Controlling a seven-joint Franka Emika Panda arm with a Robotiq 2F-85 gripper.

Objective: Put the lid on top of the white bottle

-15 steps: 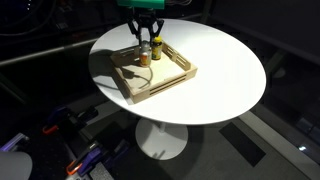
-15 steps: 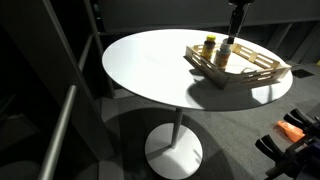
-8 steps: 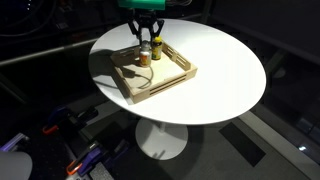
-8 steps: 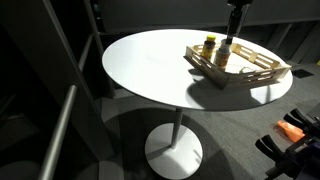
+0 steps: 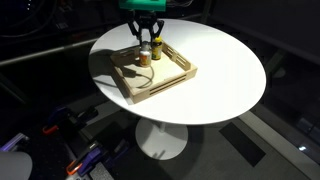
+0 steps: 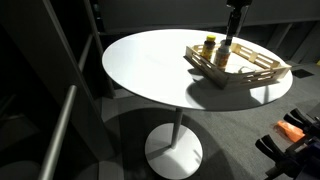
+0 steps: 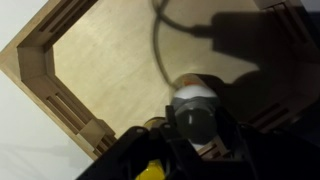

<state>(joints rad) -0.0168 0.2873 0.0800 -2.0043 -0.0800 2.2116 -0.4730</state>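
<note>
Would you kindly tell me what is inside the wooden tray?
Two small bottles stand in the tray: a yellow-capped bottle and a shorter white bottle. The claw is at the shorter one's top in both exterior views.

Support: a round white table (image 5: 220, 70) (image 6: 140, 70) is seen in both exterior views.
Underframe: the top is carried on a single white pedestal (image 5: 160, 140) (image 6: 176, 150) with a round foot, set on a dark floor (image 5: 260, 150).
Item on the top: one wooden tray (image 5: 168, 84) (image 6: 256, 75), rectangular with slatted walls (image 7: 40, 70), is laid flat and off-centre, near the table edge.
Tray floor: plain light wood is shown in the wrist view.
Tray load: the white bottle (image 5: 144, 57) (image 6: 224, 56) and a yellow-capped bottle (image 5: 156, 48) (image 6: 209, 45) are stood upright, just beside each other.
</note>
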